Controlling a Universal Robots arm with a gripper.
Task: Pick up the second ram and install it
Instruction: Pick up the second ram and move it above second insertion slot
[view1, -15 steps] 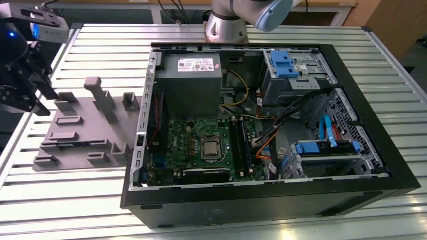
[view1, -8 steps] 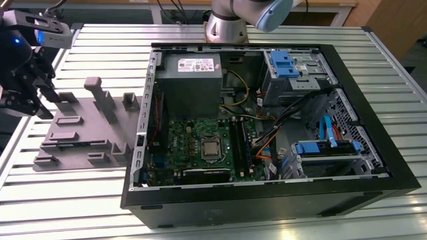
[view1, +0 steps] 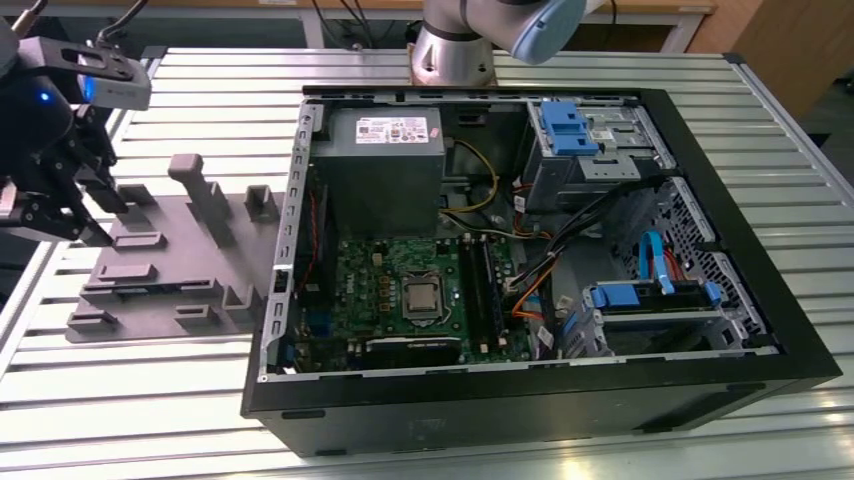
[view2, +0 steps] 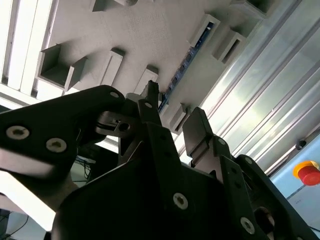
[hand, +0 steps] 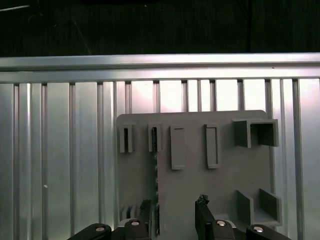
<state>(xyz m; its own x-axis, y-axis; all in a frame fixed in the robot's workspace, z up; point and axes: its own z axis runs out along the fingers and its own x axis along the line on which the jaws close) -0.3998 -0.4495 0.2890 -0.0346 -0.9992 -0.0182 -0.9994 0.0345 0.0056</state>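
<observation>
The second ram (hand: 156, 172) is a thin dark stick standing on edge in the holders of the grey fixture plate (hand: 200, 190). In the second wrist view the second ram (view2: 184, 64) runs between two upright blocks, its small chips showing. My gripper (hand: 174, 204) hangs just above the plate, open, with nothing between its fingers; one fingertip (hand: 145, 206) is close beside the stick's near end. In the exterior view the gripper (view1: 114, 222) is at the left, over the far-left end of the fixture plate (view1: 174, 265), well away from the motherboard (view1: 400, 290).
An open black computer case (view1: 534, 380) lies on the slatted aluminium table (view1: 107, 400), right of the plate. Inside are a grey power supply (view1: 380, 150), blue drive brackets (view1: 567, 125) and loose cables (view1: 574, 230). Upright blocks (view1: 200, 195) rise from the plate. A red button (view2: 307, 172) is nearby.
</observation>
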